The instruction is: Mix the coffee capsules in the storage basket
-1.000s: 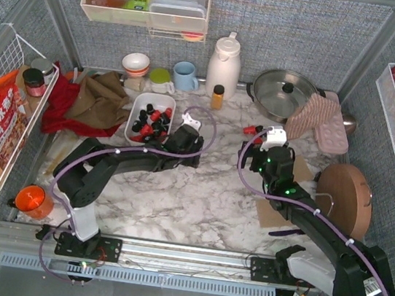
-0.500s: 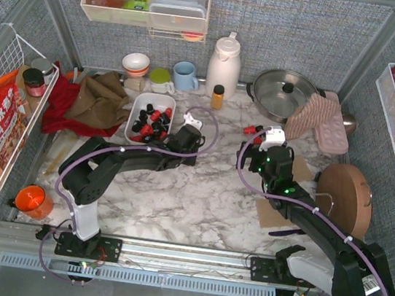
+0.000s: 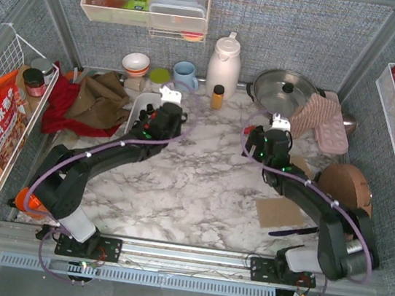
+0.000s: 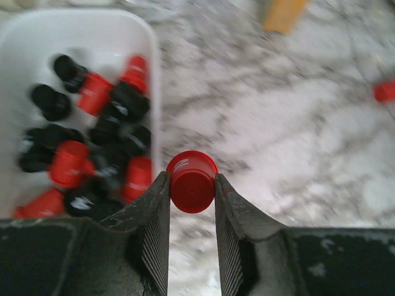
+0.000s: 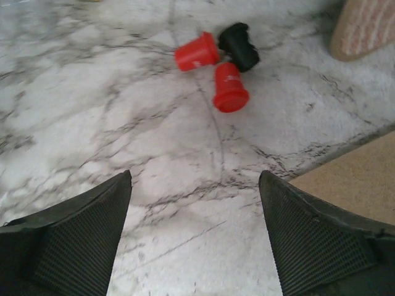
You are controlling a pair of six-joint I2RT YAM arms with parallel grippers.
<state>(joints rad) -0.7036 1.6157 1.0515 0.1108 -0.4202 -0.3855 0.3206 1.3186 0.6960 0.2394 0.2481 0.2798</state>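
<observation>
The white storage basket (image 4: 92,24) lies at the left of the left wrist view and holds several red and black coffee capsules (image 4: 92,142). In the top view the left arm covers most of the basket (image 3: 137,103). My left gripper (image 4: 192,180) is shut on a red capsule (image 4: 192,185), held above the marble just right of the basket's right wall. From above, this gripper (image 3: 165,118) is over that edge. My right gripper (image 5: 194,179) is open and empty above the bare marble. Ahead of it lie two red capsules (image 5: 196,52) (image 5: 229,86) and a black one (image 5: 239,44).
An amber bottle (image 3: 218,96) stands behind the basket, with a white jug (image 3: 224,65) and a steel pot (image 3: 285,92) further back. A striped oven mitt (image 5: 364,28) lies right of the loose capsules. Brown cardboard (image 5: 352,179) lies under my right finger. Cloths (image 3: 90,100) lie left of the basket.
My left gripper has swung left and back, from the marble near the basket's front right corner to its right edge. My right gripper has shifted slightly toward the back.
</observation>
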